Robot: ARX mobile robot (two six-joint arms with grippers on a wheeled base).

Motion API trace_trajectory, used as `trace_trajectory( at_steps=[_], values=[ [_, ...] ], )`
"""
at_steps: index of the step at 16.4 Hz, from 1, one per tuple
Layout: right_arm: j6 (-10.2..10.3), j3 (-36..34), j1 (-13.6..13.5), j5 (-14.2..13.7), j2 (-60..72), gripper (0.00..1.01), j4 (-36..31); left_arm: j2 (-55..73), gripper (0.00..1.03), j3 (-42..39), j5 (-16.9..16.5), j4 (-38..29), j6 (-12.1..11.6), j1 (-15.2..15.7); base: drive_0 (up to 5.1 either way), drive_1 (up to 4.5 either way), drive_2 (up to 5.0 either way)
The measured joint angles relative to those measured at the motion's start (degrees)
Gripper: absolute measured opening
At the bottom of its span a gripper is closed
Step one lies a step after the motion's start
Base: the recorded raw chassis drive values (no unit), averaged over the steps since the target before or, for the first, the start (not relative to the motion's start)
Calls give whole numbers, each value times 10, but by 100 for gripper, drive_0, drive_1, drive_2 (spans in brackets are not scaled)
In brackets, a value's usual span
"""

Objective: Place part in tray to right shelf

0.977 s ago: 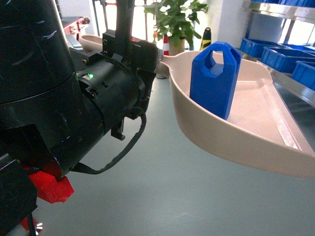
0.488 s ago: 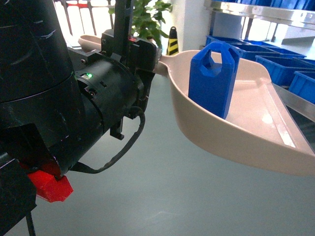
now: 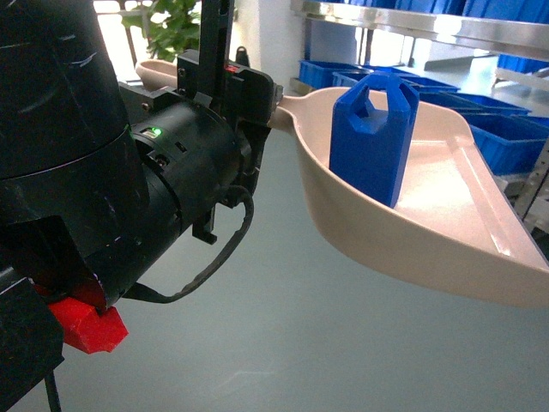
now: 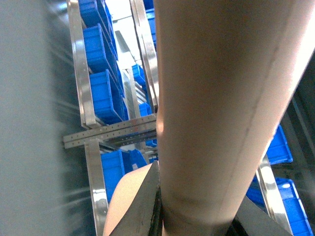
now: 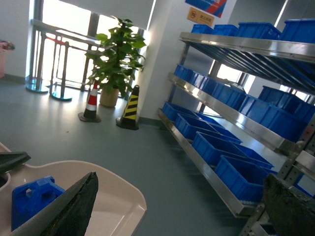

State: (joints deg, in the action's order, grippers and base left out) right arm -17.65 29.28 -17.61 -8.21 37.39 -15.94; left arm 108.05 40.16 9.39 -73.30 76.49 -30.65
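Open grey floor runs under and in front of me. The tray hangs in the air on the right of the head view, flat lip toward the near right, handle running far-left into my left gripper, which is clamped on the handle. The part stands upright inside the tray, w/ its back near the curved far-left wall. The right shelf w/ blue bins is far right, apart from the tray. Left wrist view shows mostly the tray's handle close up & the rack beyond. Right wrist view shows the part in the tray at bottom left and a potted plant; my right gripper's dark fingers stand apart, holding nothing.
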Motion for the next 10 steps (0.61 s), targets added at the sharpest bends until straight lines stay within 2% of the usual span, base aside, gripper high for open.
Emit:
trace_trajectory(
  at_steps=[10],
  values=[
    [0, 0, 0, 0, 0, 98, 0, 0, 18, 0, 0, 0, 0, 0, -159, -159, -159]
  ],
)
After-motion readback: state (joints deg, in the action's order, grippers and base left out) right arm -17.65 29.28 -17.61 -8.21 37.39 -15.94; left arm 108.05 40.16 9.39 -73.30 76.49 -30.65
